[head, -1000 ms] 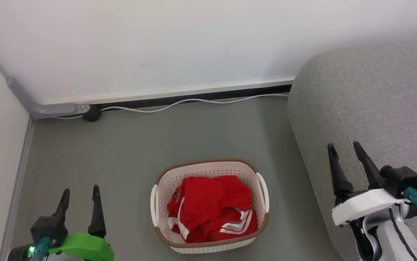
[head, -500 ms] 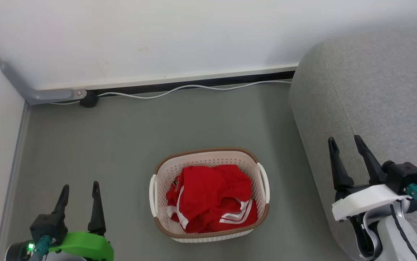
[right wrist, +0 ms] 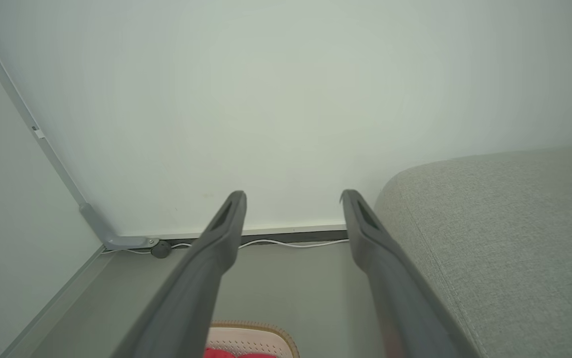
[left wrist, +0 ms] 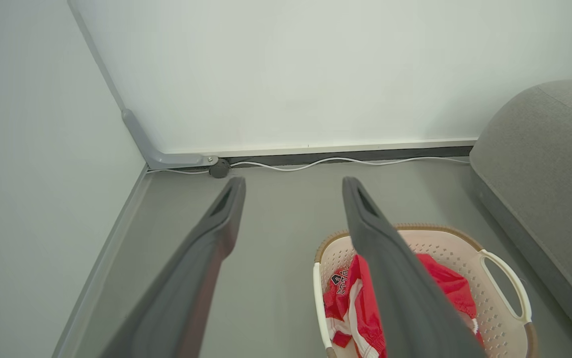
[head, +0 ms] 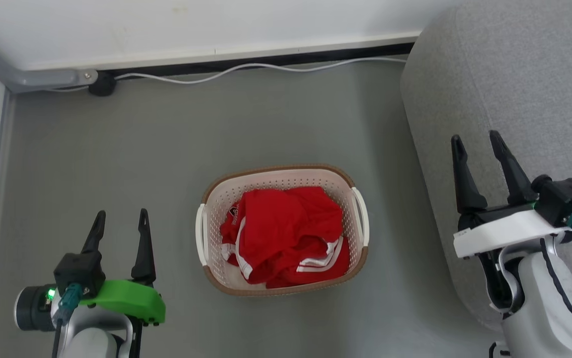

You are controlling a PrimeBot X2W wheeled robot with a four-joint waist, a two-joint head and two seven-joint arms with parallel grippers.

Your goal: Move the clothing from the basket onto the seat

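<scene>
The bright red soft garment with white stripes lies crumpled in the cream perforated plastic basket on the floor, beside the light-grey fabric sofa. Left end effector and right end effector stand apart, empty. Best to pinch a thick middle fold and lift it above the rim.

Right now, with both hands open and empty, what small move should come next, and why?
Probably lower the left hand toward the crumpled bright red fabric garment: it lies untouched in the cream-white perforated plastic basket, and that open hand hovers beside the basket.
</scene>
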